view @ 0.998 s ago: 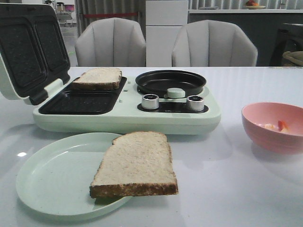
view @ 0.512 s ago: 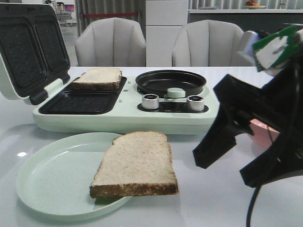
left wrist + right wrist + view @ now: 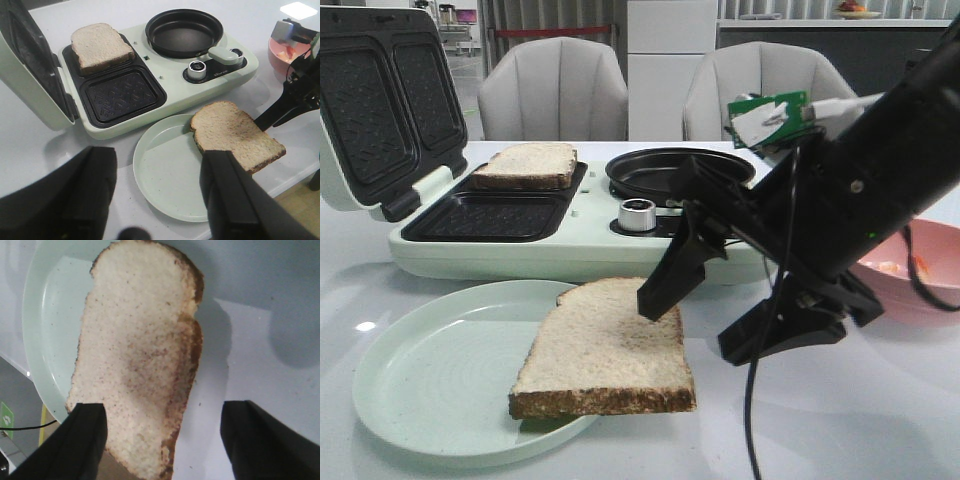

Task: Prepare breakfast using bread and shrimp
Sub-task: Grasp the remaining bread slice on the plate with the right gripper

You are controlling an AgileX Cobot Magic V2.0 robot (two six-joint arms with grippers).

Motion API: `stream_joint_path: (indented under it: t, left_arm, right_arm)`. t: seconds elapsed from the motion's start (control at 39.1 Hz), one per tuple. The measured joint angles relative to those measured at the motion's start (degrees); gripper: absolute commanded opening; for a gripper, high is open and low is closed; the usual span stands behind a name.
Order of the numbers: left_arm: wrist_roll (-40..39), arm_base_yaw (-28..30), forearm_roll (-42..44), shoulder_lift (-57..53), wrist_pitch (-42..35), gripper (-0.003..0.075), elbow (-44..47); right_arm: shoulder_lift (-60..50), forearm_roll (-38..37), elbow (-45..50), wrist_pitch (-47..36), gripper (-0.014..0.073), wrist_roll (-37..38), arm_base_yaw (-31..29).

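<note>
One bread slice (image 3: pixel 605 350) lies on the pale green plate (image 3: pixel 430 370), overhanging its right rim. A second bread slice (image 3: pixel 527 165) sits in the far well of the sandwich maker (image 3: pixel 570 245). My right gripper (image 3: pixel 695 328) hangs open just over the right edge of the plate's slice, one finger above the bread (image 3: pixel 140 355) and the other above bare table; it holds nothing (image 3: pixel 162 412). Small pink shrimp (image 3: pixel 918 265) lie in the pink bowl (image 3: pixel 910 290). My left gripper (image 3: pixel 159 160) is open and empty, high up, short of the plate (image 3: pixel 170 175).
The maker's lid (image 3: pixel 380 100) stands open at the left. Its near well (image 3: pixel 485 215) holds nothing. A black round pan (image 3: pixel 660 170) and a knob (image 3: pixel 637 214) are on its right half. Two grey chairs (image 3: pixel 555 90) stand behind the table.
My right arm has come in from the right and swept left, from beside the bowl to over the slice on the plate. Bread, plate and bowl have not moved.
</note>
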Motion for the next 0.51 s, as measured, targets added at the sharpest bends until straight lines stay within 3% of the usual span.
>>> stream_joint_path:
  t: [0.18, 0.51]
  left_arm:
    - [0.0, 0.0, 0.0, 0.0, 0.0, 0.0424, 0.0]
    - [0.0, 0.0, 0.0, 0.0, 0.0, 0.0424, 0.0]
  right_arm:
    - [4.31, 11.69, 0.0, 1.61, 0.0559, -10.67, 0.0]
    - [7.47, 14.03, -2.59, 3.07, 0.0546, -12.89, 0.0]
